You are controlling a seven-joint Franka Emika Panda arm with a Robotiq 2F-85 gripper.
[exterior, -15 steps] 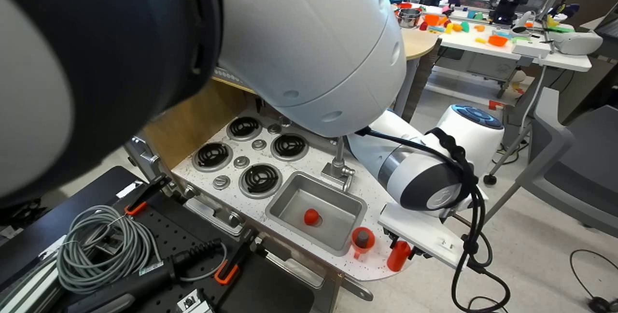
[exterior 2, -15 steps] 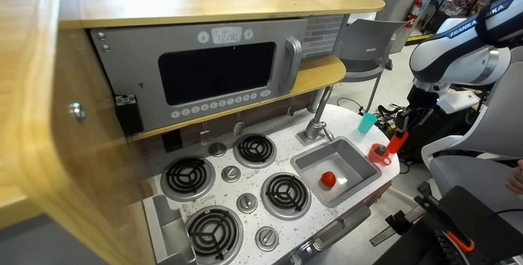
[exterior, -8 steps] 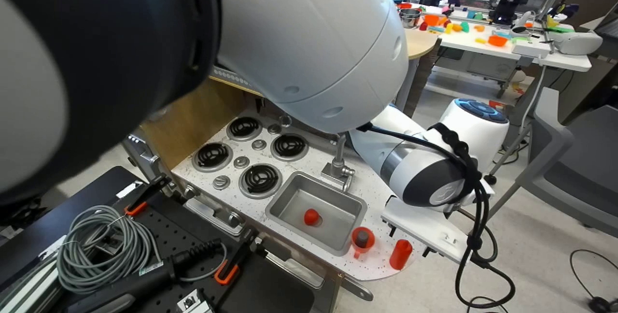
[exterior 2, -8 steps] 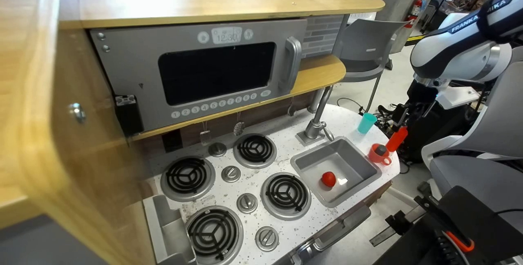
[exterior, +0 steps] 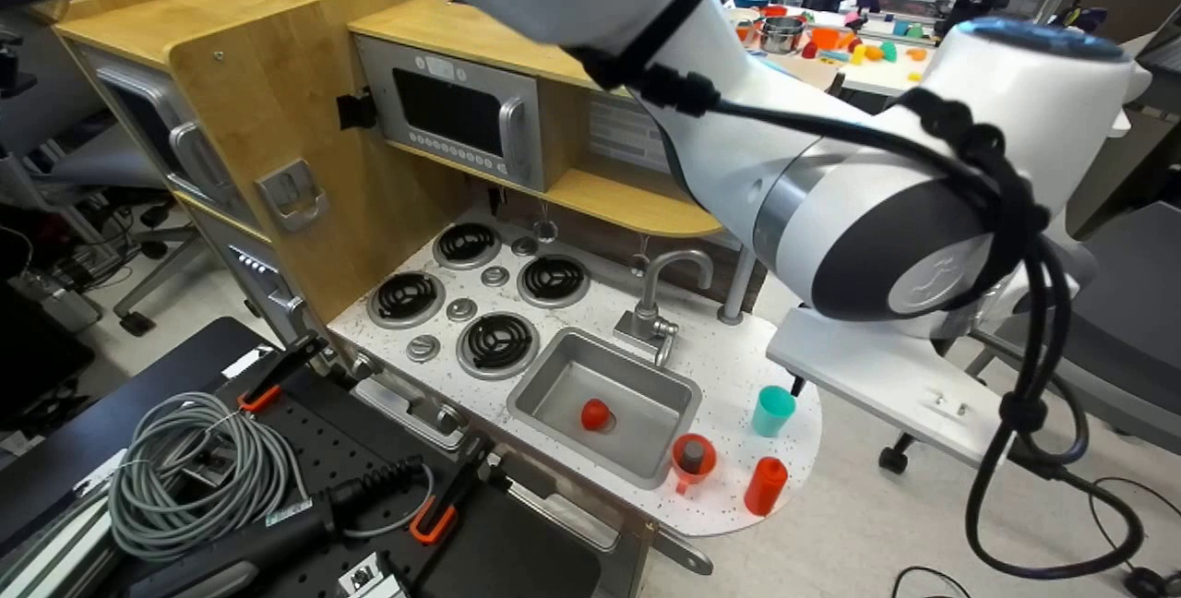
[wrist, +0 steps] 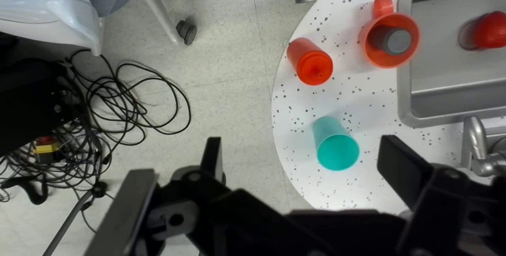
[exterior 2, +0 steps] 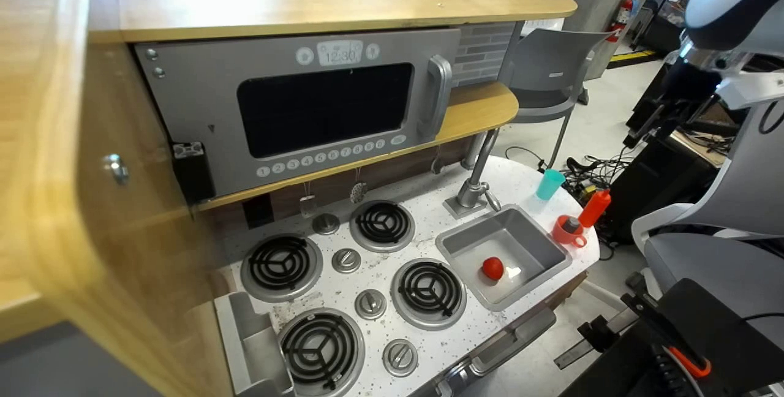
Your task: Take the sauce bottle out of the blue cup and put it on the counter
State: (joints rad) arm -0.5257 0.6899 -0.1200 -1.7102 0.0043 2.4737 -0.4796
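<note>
The small red sauce bottle (wrist: 310, 64) stands upright on the white counter (wrist: 367, 98), close to its rounded edge. In both exterior views the sauce bottle (exterior: 766, 485) (exterior 2: 595, 207) is clear of the gripper. The blue cup (wrist: 337, 151) is upright and empty on the same counter, apart from the bottle. My gripper (wrist: 301, 141) is open, its fingers (wrist: 401, 169) wide apart with nothing between them. It hovers above the counter's rounded end, the cup showing below the gap between the fingers. In an exterior view the arm's wrist hides most of the gripper.
An orange-red mug (wrist: 389, 40) holding a dark grey piece stands between the bottle and the steel sink (wrist: 405, 102). A small red item (exterior 2: 492, 268) lies in the sink. The faucet (exterior: 650, 303) rises behind it, beneath a wooden shelf (exterior 2: 481, 109).
The gripper has opened and let go of the sauce bottle, then moved up and away from it. The bottle stays upright on the counter, and the blue cup now shows in both exterior views.
</note>
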